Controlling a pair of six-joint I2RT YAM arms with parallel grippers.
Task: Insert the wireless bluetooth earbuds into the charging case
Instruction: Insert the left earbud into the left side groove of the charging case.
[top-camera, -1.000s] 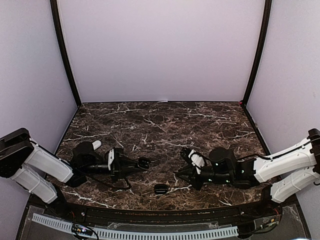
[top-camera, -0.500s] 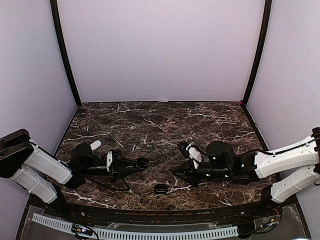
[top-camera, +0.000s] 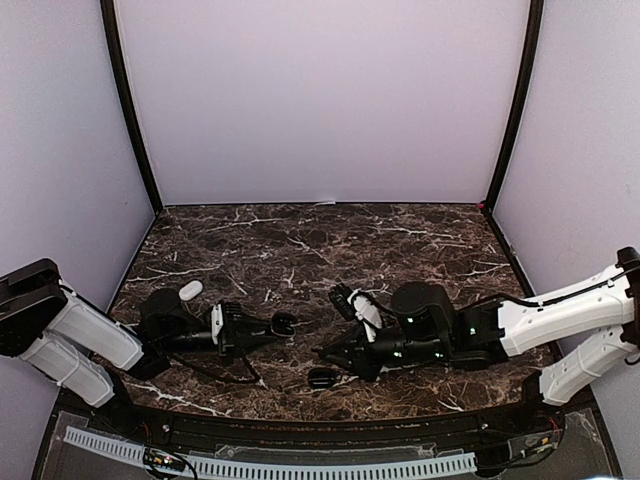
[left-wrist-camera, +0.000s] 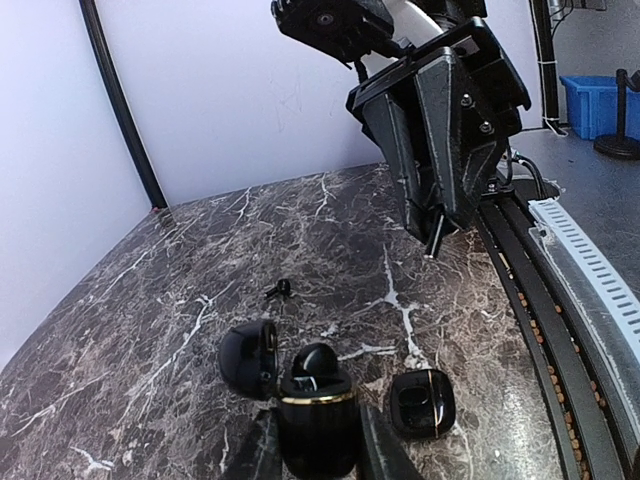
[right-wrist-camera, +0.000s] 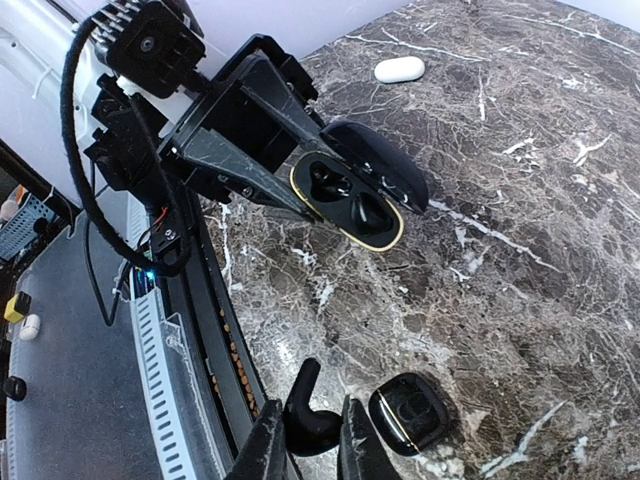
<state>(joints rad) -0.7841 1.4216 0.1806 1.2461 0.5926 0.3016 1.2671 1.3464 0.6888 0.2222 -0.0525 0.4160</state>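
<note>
- The marble table carried everything, with both arms reaching low over its near half towards each other.
- The left gripper was closed on the body of the black charging case. It held the case well above the table with the lid swung back and the gold-rimmed mouth facing the right arm.
- The right gripper was closed on a black earbud, with the bud's stem poking out past the fingertips.
- From the bud, the case mouth lay ahead and a little to the robot's left, near but apart. The oval mouth ran slantwise across the right wrist's view, so I judged the bud would need to go forward and line up with a free pocket.
- Whether either pocket was already filled could not be told.
- A second black case lay shut on the table just beside the right gripper.
- A white case lay well beyond, behind the left arm.
- A loose earbud lay on the table beyond the held case.
</note>
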